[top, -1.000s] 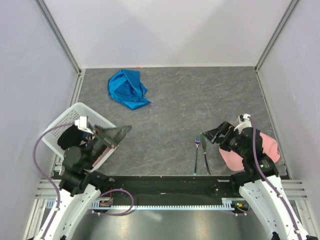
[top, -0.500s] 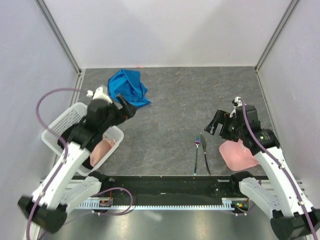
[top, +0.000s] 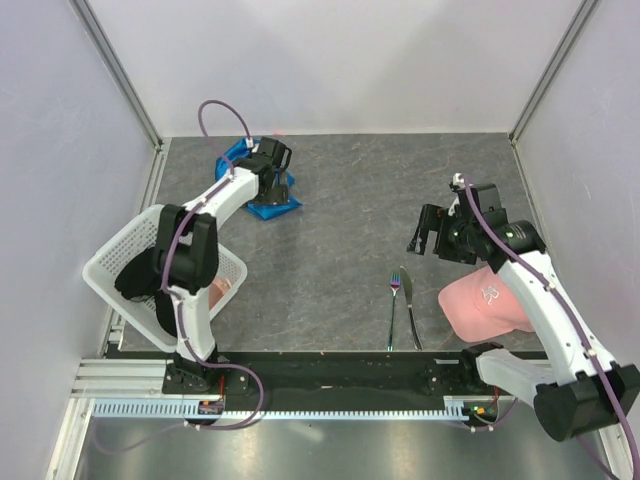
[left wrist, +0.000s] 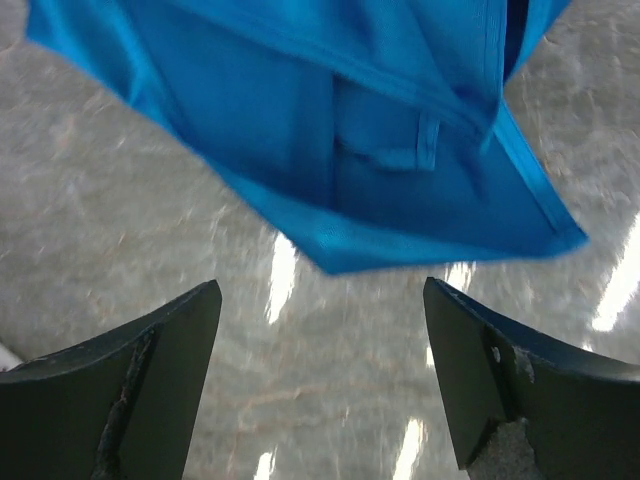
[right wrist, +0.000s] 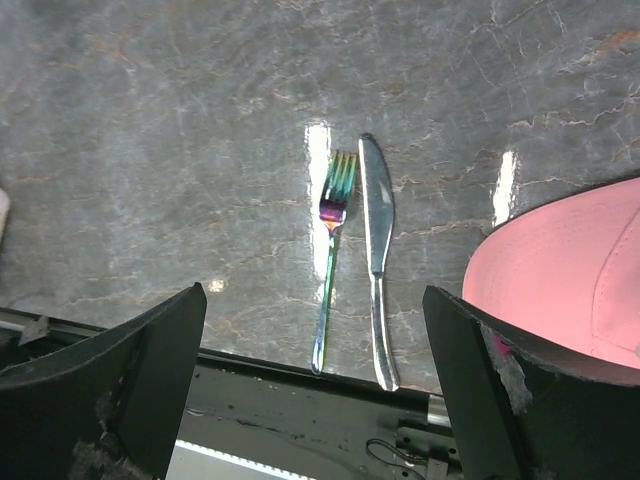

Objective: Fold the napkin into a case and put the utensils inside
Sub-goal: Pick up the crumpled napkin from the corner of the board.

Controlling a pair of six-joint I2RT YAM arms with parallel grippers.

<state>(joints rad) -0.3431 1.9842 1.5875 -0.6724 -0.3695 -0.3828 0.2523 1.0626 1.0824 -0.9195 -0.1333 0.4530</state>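
The napkin (left wrist: pixel 380 130) lies crumpled far left on the tabletop (top: pixel 400 190), just ahead of my left fingers (left wrist: pixel 150 390). These and the right fingers (right wrist: pixel 110 390) stand spread, empty. I judge it light and limp; take a hemmed corner.

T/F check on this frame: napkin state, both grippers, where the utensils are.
1. The napkin lies crumpled at the far left of the table, not folded into a case. True.
2. The left gripper is shut on the napkin. False: its jaws stand open just over the cloth and grip nothing.
3. The fork and knife lie side by side on the table, the fork to the left in the top view. True.
4. The utensils sit in the white basket. False: they lie on the table by its near edge, right of centre.
5. The right gripper holds the knife. False: it is open and empty, above the table.
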